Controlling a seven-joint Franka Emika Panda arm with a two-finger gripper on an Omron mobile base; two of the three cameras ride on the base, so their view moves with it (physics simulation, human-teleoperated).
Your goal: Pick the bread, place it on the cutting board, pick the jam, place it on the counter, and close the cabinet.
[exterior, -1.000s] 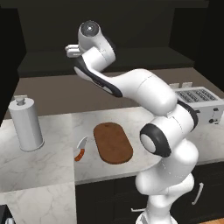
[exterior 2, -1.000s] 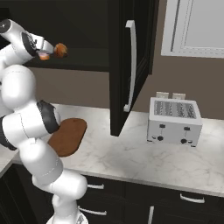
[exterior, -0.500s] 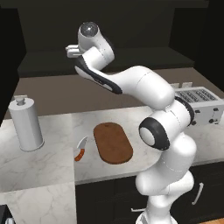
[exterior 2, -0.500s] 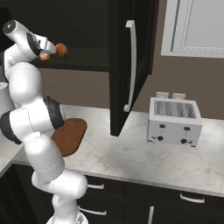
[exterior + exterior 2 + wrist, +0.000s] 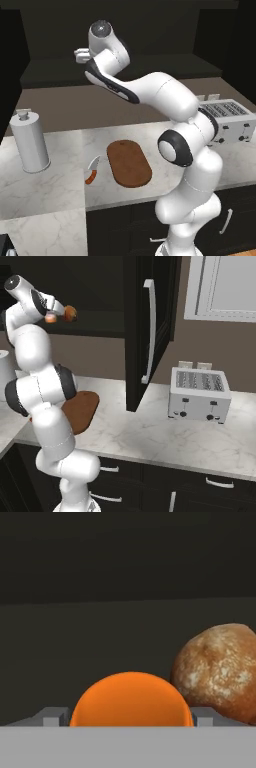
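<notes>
The cabinet fills the top of the right base view, its door standing open and jutting out over the counter, the long silver handle facing the camera. In the left base view its dark inside spans the upper frame behind the arm. The counter runs across the lower half of both base views.

The arm reaches up into the cabinet at the upper left of the right base view. There the gripper is level with the shelf; the jam sits right at its tip, and the bread lies just beside it, further in. In the hand view the jam is a big orange dome at bottom centre between the two fingers, and the bread sits close to its right. The fingers flank the jam, but I cannot tell whether they grip it.

On the counter, the toaster stands at the right, well apart from the board at centre. A knife lies just left of the board, and a grey canister stands at the left edge.
</notes>
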